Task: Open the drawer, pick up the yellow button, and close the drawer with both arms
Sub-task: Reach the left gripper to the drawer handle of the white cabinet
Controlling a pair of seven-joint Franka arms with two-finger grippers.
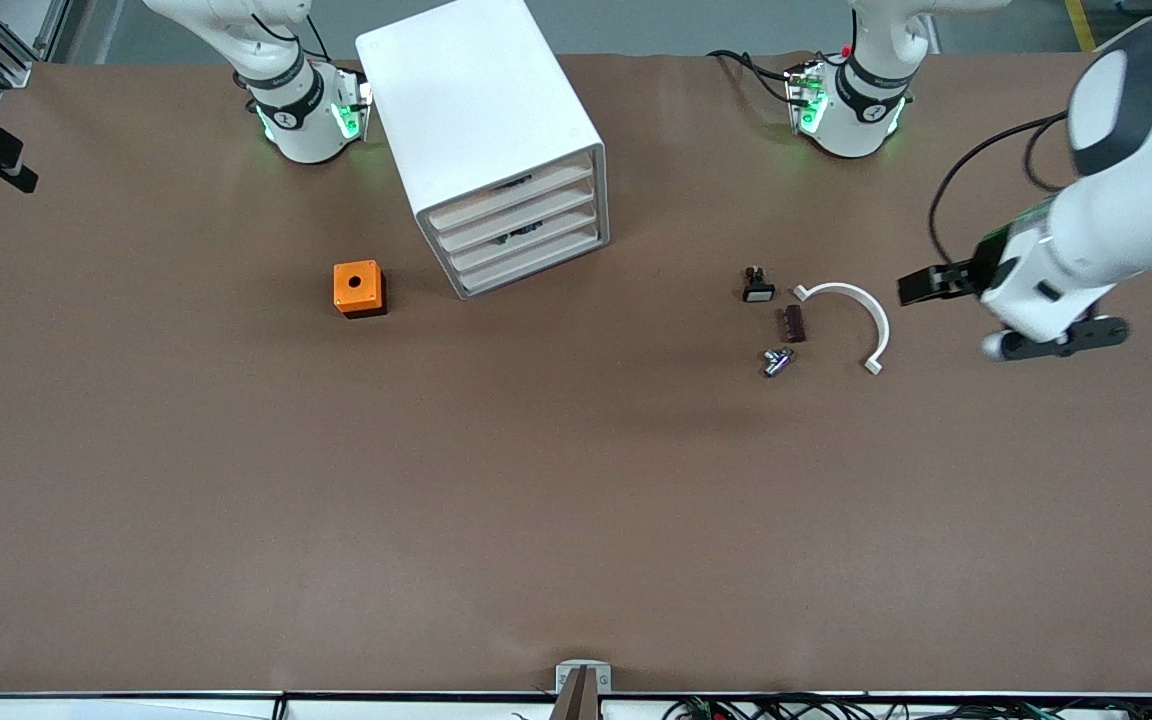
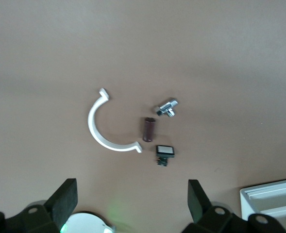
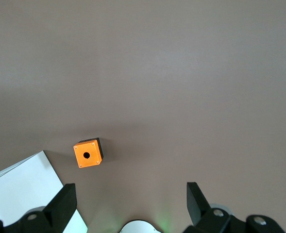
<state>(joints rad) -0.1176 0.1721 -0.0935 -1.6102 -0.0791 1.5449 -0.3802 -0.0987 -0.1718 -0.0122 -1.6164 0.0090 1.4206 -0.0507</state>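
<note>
The white cabinet (image 1: pixel 476 100) stands between the two arm bases, its four drawer fronts turned toward the left arm's end. The top drawer (image 1: pixel 511 198) is shut, flush with the three below it. The button is hidden. My left gripper (image 2: pixel 133 194) hangs high and open over bare table near the left arm's base, with the small parts and a corner of the cabinet (image 2: pixel 274 194) in its wrist view. My right gripper (image 3: pixel 131 196) is also high and open, holding nothing, over the table beside the cabinet (image 3: pixel 21 189).
An orange cube with a hole (image 1: pixel 358 288) sits beside the cabinet toward the right arm's end. Toward the left arm's end lie a black white-faced part (image 1: pixel 757 289), a dark cylinder (image 1: pixel 793 323), a silver fitting (image 1: pixel 777 361) and a white half-ring (image 1: pixel 851 315).
</note>
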